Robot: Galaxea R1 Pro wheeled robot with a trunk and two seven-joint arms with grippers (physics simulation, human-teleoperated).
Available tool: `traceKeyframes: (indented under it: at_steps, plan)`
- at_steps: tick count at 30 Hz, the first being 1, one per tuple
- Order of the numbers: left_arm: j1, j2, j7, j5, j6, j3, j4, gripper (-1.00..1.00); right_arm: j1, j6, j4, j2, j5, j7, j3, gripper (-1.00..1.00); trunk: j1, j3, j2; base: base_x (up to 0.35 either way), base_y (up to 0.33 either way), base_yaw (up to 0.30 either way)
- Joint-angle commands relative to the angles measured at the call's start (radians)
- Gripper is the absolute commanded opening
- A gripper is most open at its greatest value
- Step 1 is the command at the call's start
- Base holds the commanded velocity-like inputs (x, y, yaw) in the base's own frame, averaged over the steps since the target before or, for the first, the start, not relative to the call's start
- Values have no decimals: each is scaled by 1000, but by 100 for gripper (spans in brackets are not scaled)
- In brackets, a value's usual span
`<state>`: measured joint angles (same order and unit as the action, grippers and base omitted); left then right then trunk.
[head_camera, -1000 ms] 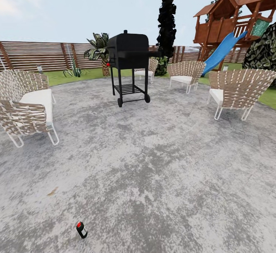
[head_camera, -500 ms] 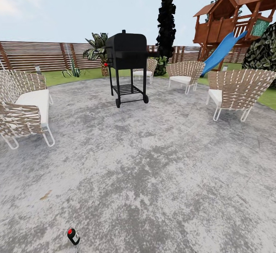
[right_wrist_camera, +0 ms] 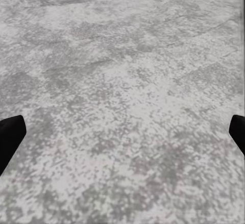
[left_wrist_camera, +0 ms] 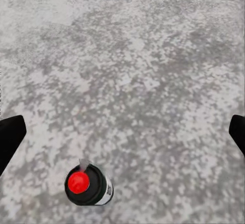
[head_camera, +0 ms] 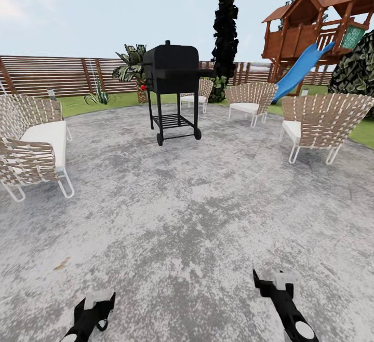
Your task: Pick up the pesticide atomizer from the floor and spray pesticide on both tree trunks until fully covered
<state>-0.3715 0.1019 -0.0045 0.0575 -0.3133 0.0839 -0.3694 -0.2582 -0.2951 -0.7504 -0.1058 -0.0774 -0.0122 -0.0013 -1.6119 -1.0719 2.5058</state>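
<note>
The pesticide atomizer (left_wrist_camera: 88, 184) stands upright on the grey patio floor, a small dark can with a red top and a pale label. My left gripper (left_wrist_camera: 122, 132) hangs above it, open, its black fingertips (left_wrist_camera: 10, 138) wide apart and the can nearer one of them. In the head view the left gripper (head_camera: 96, 304) sits at the bottom left and covers the atomizer. My right gripper (head_camera: 274, 279) is low at the bottom right, open over bare paving (right_wrist_camera: 122, 132). The garden's lawn (head_camera: 88, 104) and slatted fence (head_camera: 47, 74) lie beyond. The trees are in view.
A black wheeled grill (head_camera: 173, 90) stands mid-patio ahead. A woven sofa (head_camera: 34, 145) is at the left, woven chairs (head_camera: 322, 121) at the right and back. Beyond are a palm (head_camera: 132, 67), a dark cypress (head_camera: 226, 30) and a wooden playhouse with a blue slide (head_camera: 298, 69).
Both arms have come into the head view at the bottom. The left gripper now covers the atomizer, which showed at the lower left before. The view shifted slightly earlier, then held still.
</note>
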Motion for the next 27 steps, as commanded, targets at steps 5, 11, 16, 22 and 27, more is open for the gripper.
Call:
traceKeyframes:
  at_steps: [5, 11, 16, 22, 27]
  plan:
    - [-13, 7, 2, 12, -3, 15, 1, 100, -19, -2, -3, -1, -7, -2, 1, 100, 0, -1, 0, 0, 0, 0]
    - [-12, 11, -2, 30, -5, 96, 0, 100, -47, 26, -5, -2, -8, -21, 0, 100, 0, -1, 0, 0, 0, 0]
    - [-9, 11, -6, 25, -6, 106, -1, 100, -51, 36, -6, -2, -9, -21, 2, 100, 0, -1, 0, 0, 0, 0]
    - [-9, 10, -9, 21, -6, 103, -3, 100, -52, 39, -6, -3, -9, -22, 0, 100, 0, -4, 0, 0, 0, 92]
    - [-10, 10, -9, 17, -5, 103, -3, 100, -52, 39, -6, -3, -9, -22, 2, 100, 0, -9, 1, 0, 0, 47]
